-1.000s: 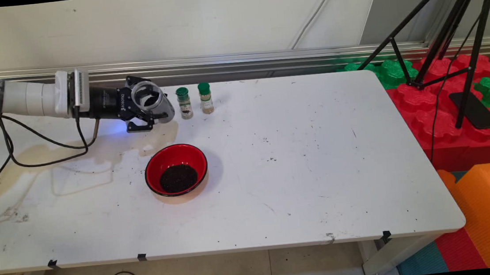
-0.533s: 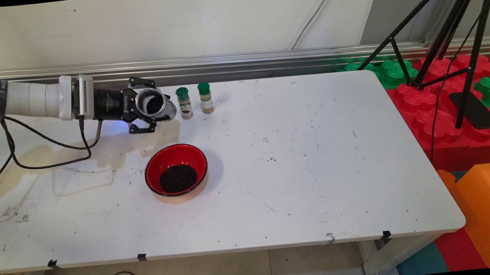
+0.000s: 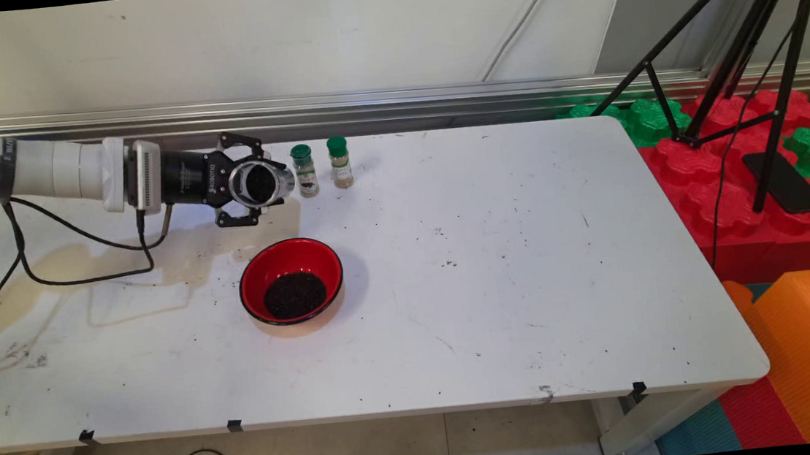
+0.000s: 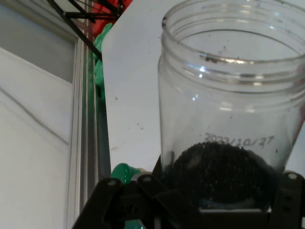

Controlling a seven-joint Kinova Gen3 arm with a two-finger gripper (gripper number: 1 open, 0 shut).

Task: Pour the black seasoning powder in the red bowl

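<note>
Our hand, clenched on a clear jar of dark grains lying near-level, hangs above the tabletop, beyond the red bowl's back rim.

a lab: tripod, foam blocks, stained white table.
</note>
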